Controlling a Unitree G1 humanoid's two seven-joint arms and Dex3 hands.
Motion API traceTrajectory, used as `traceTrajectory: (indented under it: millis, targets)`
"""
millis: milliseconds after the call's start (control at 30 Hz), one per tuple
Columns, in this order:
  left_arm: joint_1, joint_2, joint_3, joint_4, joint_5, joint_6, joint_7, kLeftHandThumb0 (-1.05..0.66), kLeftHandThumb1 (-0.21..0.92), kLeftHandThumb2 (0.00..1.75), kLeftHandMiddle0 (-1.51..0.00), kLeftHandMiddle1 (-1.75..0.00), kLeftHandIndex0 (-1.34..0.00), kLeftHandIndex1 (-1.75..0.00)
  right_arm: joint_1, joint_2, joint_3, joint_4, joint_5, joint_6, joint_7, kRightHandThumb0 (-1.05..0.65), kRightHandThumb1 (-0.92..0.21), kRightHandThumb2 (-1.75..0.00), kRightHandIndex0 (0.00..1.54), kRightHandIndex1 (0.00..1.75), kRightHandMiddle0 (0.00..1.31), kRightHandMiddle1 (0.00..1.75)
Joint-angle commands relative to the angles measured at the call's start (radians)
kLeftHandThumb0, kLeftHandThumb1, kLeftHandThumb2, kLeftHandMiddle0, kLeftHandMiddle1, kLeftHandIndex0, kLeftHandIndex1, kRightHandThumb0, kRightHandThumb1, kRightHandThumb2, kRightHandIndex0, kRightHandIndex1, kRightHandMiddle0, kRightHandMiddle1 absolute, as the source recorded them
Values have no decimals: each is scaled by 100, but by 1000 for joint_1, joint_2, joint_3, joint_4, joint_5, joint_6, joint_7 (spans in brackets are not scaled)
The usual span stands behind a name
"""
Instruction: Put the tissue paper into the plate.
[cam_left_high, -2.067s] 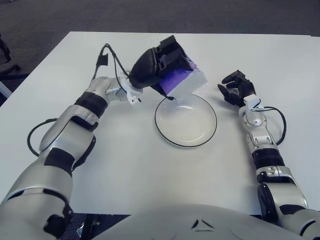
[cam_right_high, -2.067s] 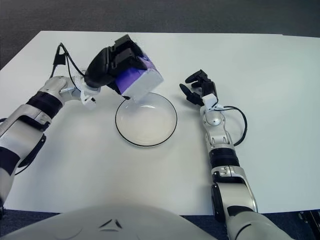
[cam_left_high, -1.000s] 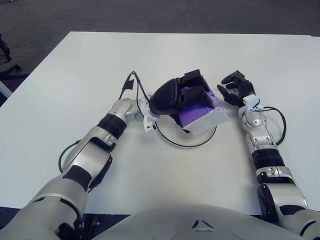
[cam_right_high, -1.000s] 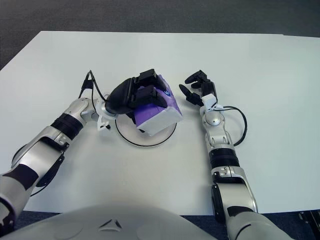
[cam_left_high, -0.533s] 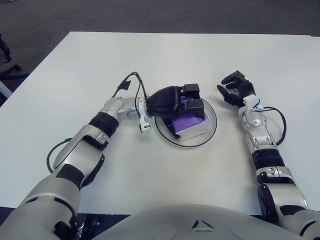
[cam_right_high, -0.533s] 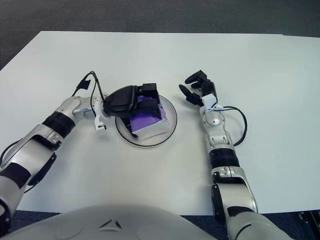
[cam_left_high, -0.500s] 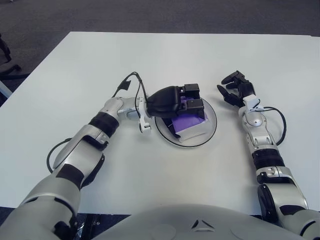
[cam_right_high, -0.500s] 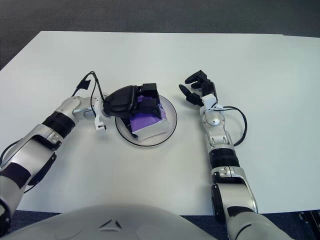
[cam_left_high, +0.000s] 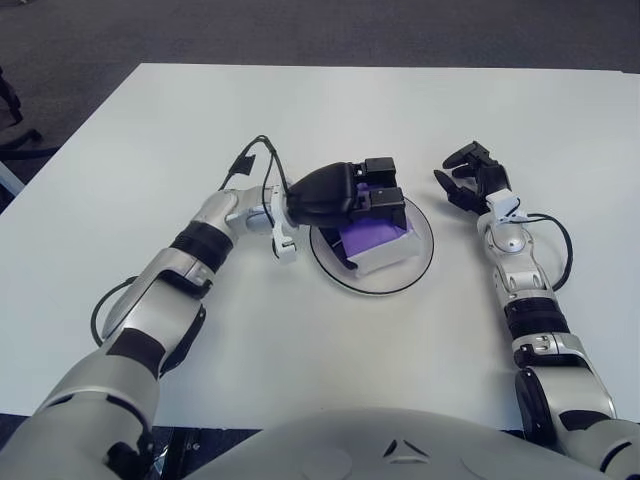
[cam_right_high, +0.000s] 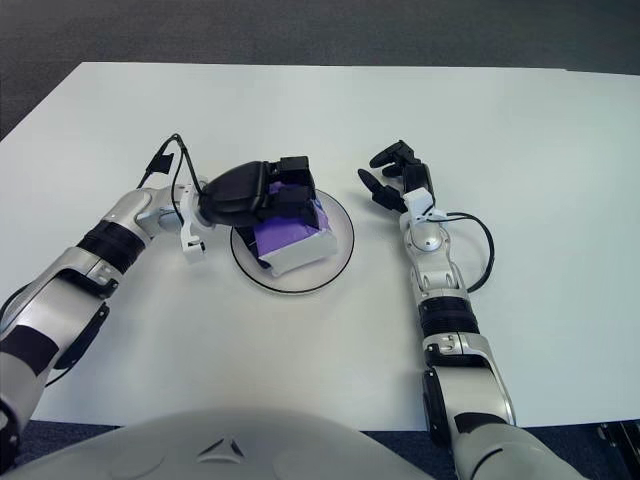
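The tissue pack (cam_left_high: 380, 245), purple on top with white sides, lies in the clear black-rimmed plate (cam_left_high: 418, 268) at the table's middle. My left hand (cam_left_high: 368, 200) holds the pack's left and far part. Its fingers (cam_left_high: 384, 198) stretch out across the purple top, closed on the pack. The thumb tip shows low by the pack's near left corner. My right hand (cam_left_high: 468, 180) is idle to the right of the plate, with its fingers spread and nothing in them.
The white table (cam_left_high: 300, 360) spreads wide around the plate. A black cable (cam_left_high: 247, 162) loops off my left wrist, left of the plate. Dark floor lies beyond the table's far edge.
My left hand carried the tissue pack down from above the plate's far rim and set it in the plate. Since half a second ago its fingers have stayed closed on the pack.
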Motion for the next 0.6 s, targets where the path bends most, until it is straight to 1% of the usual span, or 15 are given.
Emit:
traceTrajectory:
  millis: [0, 33, 67, 100, 167, 200, 267, 300, 333, 367, 400, 433, 467, 533, 567]
  targets:
    - [-13, 22, 6, 4, -57, -2, -58, -10, 84, 30, -55, -139, -34, -158, 121, 43, 15, 56, -6, 7, -2, -37, -86, -40, 71, 161, 44, 153]
    - [-13, 23, 4, 5, -71, 0, -74, -29, 87, 23, -55, -136, -35, -151, 121, 43, 15, 56, -6, 7, -2, -37, -86, -40, 71, 161, 44, 153]
    - [-13, 24, 2, 6, -85, 2, -90, -36, 88, 21, -55, -135, -35, -149, 121, 43, 15, 56, -6, 7, -2, -37, -86, -40, 71, 161, 44, 153]
    - [-13, 24, 2, 7, -97, 3, -104, -46, 90, 18, -56, -131, -36, -143, 121, 43, 15, 56, -6, 7, -2, -37, -86, -40, 71, 161, 44, 153]
    - [-10, 27, -5, 5, -134, 18, -148, -57, 91, 16, -57, -126, -36, -134, 121, 42, 15, 56, -6, 7, -1, -37, -86, -40, 71, 161, 44, 153]
    - [-9, 28, -6, 3, -148, 24, -165, -64, 91, 18, -59, -119, -35, -121, 121, 42, 15, 56, -6, 7, -1, -37, -86, -40, 71, 161, 44, 153]
    - [-4, 33, -12, -5, -183, 44, -210, -72, 92, 22, -61, -110, -33, -104, 121, 42, 15, 56, -6, 7, -1, -37, -86, -40, 71, 161, 44, 153]
    - [-1, 36, -14, -12, -201, 55, -234, -77, 92, 25, -62, -104, -32, -89, 121, 42, 15, 56, -6, 7, -1, -37, -86, -40, 71, 161, 44, 153]
    - [2, 37, -15, -18, -216, 64, -255, -81, 92, 30, -63, -99, -31, -70, 121, 42, 15, 56, -6, 7, -1, -37, -86, -40, 71, 161, 44, 153]
    - [5, 38, -14, -23, -228, 70, -271, -84, 92, 32, -64, -96, -31, -57, 121, 43, 15, 55, -6, 7, -2, -37, -86, -40, 71, 161, 44, 153]
    - [8, 38, -13, -29, -240, 77, -288, -85, 92, 33, -65, -94, -31, -52, 121, 43, 15, 55, -6, 7, -2, -37, -86, -40, 71, 161, 44, 153]
    - [12, 38, -11, -36, -253, 84, -304, -88, 92, 37, -65, -98, -29, -40, 121, 43, 16, 55, -6, 8, -2, -37, -86, -40, 71, 161, 44, 153]
    - [15, 38, -9, -42, -263, 90, -318, -89, 92, 39, -65, -101, -27, -34, 121, 43, 16, 54, -6, 8, -2, -37, -86, -40, 71, 161, 44, 153]
    - [20, 36, -6, -51, -284, 99, -343, -94, 92, 46, -65, -113, -22, -17, 121, 43, 16, 54, -6, 8, -2, -37, -87, -40, 71, 161, 44, 153]
    - [23, 36, -7, -54, -300, 105, -358, -94, 92, 48, -65, -115, -21, -14, 121, 43, 16, 54, -6, 8, -2, -37, -87, -40, 71, 161, 44, 153]
